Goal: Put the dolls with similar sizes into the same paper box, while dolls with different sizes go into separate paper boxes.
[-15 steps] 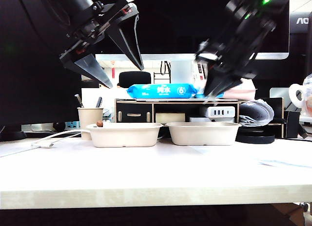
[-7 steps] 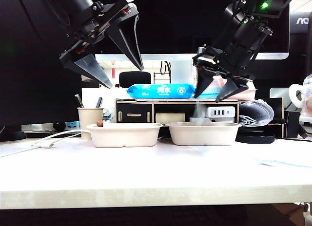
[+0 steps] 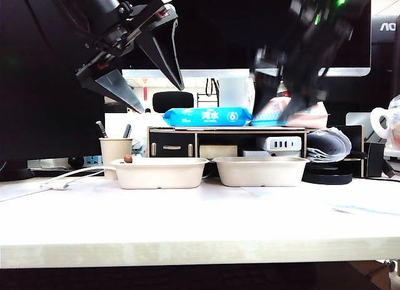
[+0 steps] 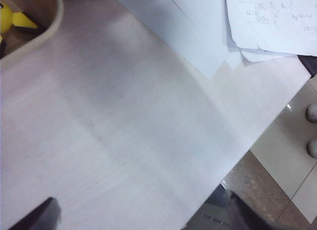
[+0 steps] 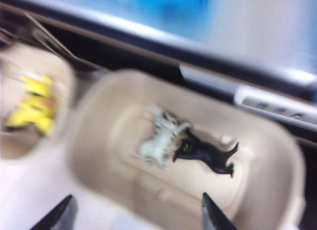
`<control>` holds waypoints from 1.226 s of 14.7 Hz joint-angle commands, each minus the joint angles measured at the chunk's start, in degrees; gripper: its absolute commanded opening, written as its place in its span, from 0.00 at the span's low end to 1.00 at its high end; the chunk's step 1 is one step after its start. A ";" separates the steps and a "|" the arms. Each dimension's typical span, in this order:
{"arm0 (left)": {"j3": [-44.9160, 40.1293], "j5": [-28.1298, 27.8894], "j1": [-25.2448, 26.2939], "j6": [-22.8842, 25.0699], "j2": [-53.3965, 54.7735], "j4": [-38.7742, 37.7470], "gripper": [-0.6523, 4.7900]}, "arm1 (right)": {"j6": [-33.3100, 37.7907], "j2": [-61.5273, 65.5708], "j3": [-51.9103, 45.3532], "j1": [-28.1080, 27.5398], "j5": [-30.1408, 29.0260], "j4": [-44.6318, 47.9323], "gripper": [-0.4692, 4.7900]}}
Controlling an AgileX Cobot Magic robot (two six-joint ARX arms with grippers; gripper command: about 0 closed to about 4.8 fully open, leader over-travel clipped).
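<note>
Overhead, two grippers hang above the white table point(image 3: 200, 221), both with jaws spread and nothing between them. The left gripper point(image 3: 150, 71) is high over the left paper box point(image 3: 159, 172); the right gripper point(image 3: 284, 105), motion-blurred, is above the right paper box point(image 3: 261, 170). Two beige pulp trays sit side by side near the desk organiser point(image 3: 187, 143), with a pen cup point(image 3: 115, 151) just beside the left one.

From the right wrist view, the right box holds two tiny dolls lying touching: a whitish-grey animal point(image 5: 159, 138) and a black animal point(image 5: 205, 151). The neighbouring box holds the yellow doll point(image 5: 32, 107); a second doll there cannot be made out. Loose paper sheets point(image 4: 257, 22) lie on the table in the left wrist view.
</note>
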 commanded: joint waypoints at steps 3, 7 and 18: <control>0.13 0.44 0.07 -0.90 -0.26 -0.44 0.97 | 0.02 -16.24 0.55 0.02 0.02 -2.34 0.66; 0.17 4.02 0.07 -1.99 -0.52 -0.46 0.70 | -0.52 -28.09 0.52 0.02 0.17 -16.06 0.09; 0.85 -16.09 0.07 -1.97 -47.45 0.74 0.11 | 0.46 -75.69 0.52 0.02 20.79 -28.68 0.08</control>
